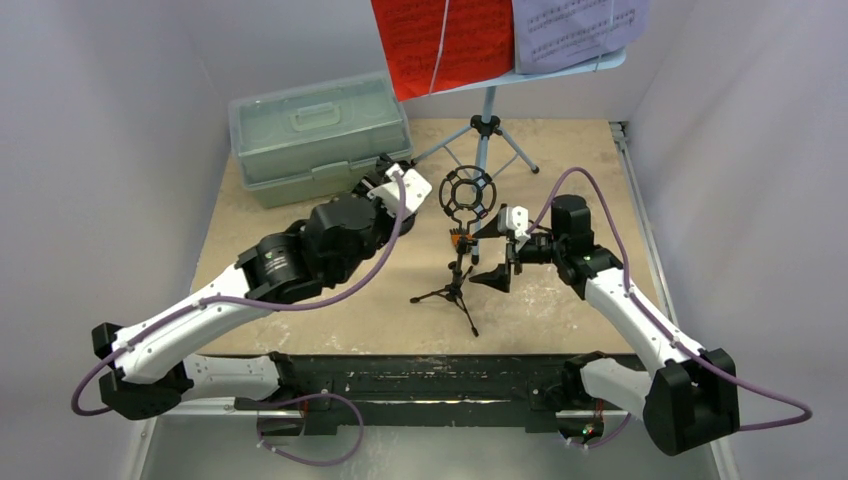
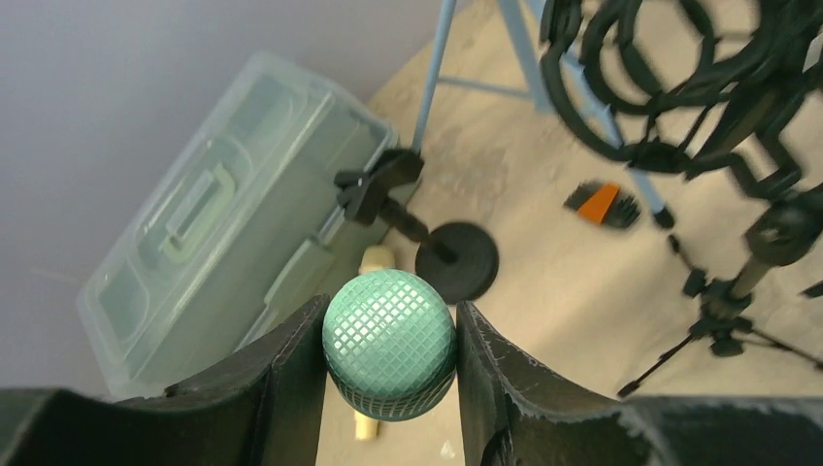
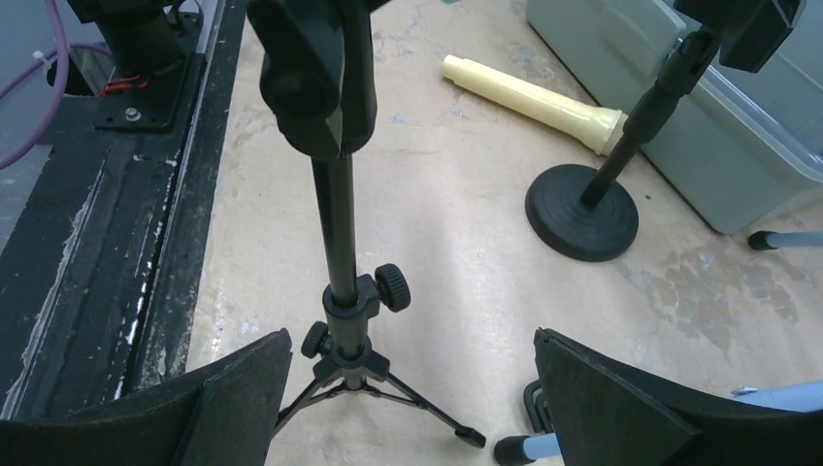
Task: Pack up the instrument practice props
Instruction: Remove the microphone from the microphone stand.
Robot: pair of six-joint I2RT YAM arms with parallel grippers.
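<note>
in the left hand point(image 2: 390, 313), a teal microphone point(image 2: 389, 345) with round gridded head, pinched; right hand point(image 3: 410, 342) spread.

Teal microphone point(image 2: 388, 354) grid-meshed; case point(image 2: 213, 252) pale green.

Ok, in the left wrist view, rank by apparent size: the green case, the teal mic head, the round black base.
1. green case, clearly largest.
2. teal mic head, but it sits right at the camera, so unsure.
3. round black base.
</note>
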